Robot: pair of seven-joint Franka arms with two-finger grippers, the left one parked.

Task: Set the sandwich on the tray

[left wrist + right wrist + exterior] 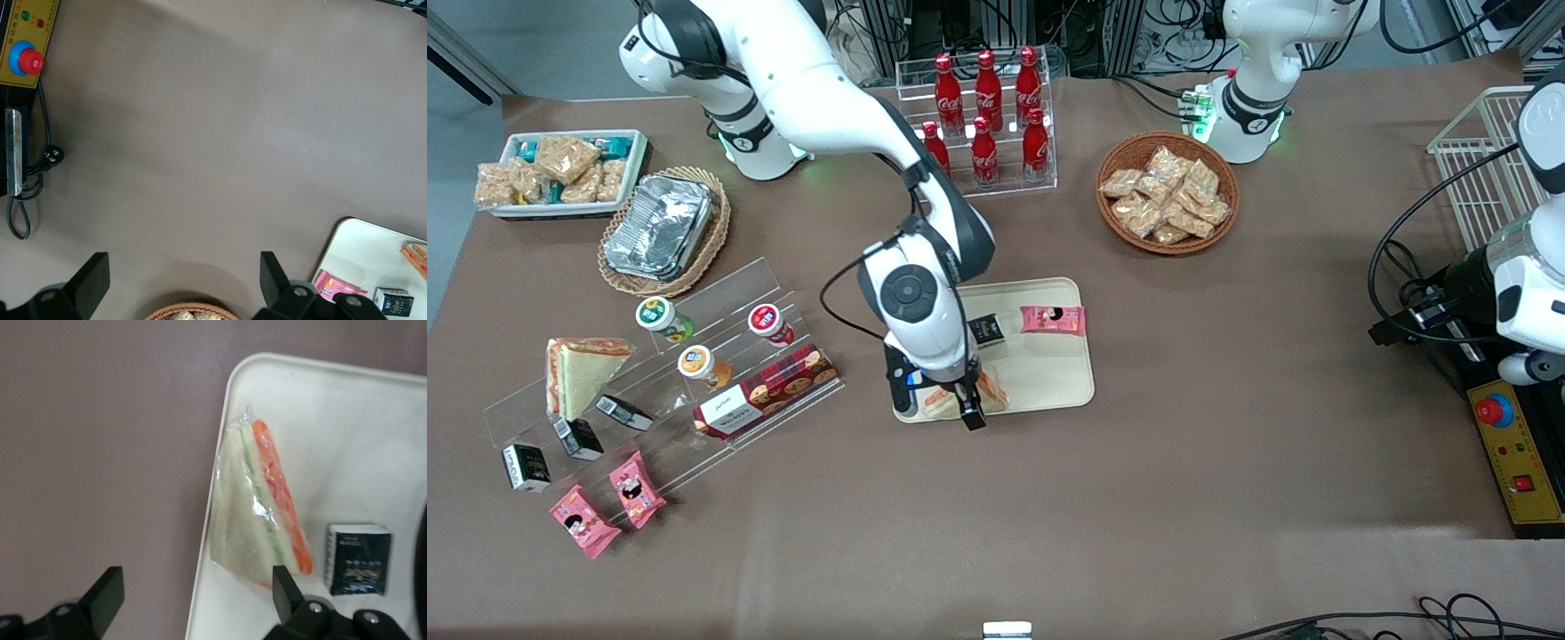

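Note:
The sandwich (257,500), a pale wedge in clear wrap with orange-red filling along one edge, stands on its edge on the cream tray (347,420) with its bread side resting against the tray's rim. In the front view it (992,392) shows partly under my wrist, at the tray's (1049,373) corner nearest the camera, toward the working arm's end. My right gripper (197,593) hovers just above it, open and empty, its fingers apart over the rim; it also shows in the front view (941,411). A second, near-identical wedge (578,369) leans on the clear acrylic shelf.
A black pack (987,330) and a pink snack pack (1053,320) lie on the tray. The acrylic shelf (720,356) holds cups and a biscuit box. A foil container in a wicker basket (660,227), a cola rack (985,116) and a snack basket (1167,193) stand farther from the camera.

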